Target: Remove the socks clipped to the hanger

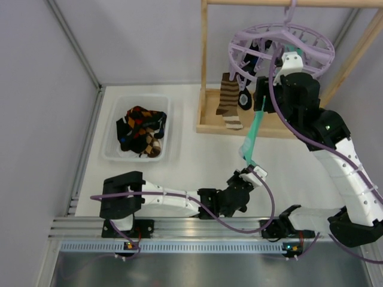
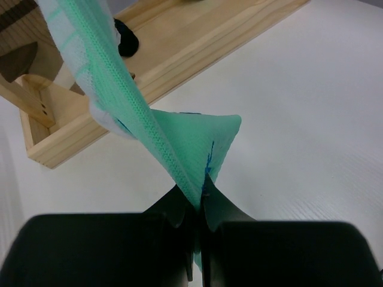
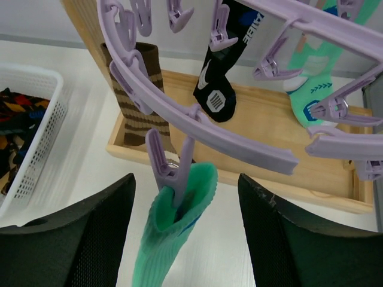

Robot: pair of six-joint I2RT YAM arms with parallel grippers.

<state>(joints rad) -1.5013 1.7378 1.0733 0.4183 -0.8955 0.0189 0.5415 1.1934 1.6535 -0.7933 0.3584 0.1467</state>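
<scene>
A pale-purple round hanger [image 1: 281, 45] hangs from the wooden rack. A mint-green sock [image 1: 254, 134] hangs from one of its clips [image 3: 173, 173] by the cuff and stretches down to my left gripper [image 1: 251, 170], which is shut on its toe end [image 2: 197, 149]. My right gripper [image 3: 187, 197] is open, its fingers on either side of that clip and the sock's cuff [image 3: 179, 209]. A brown striped sock [image 1: 229, 98], a black sock [image 3: 218, 72] and another mint sock [image 3: 308, 84] still hang from the hanger.
A white basket [image 1: 114, 149] at the left holds several dark argyle socks [image 1: 140, 128]. The wooden rack base [image 1: 206, 122] lies under the hanger, with its upright post at the left. Grey walls stand at the left and back.
</scene>
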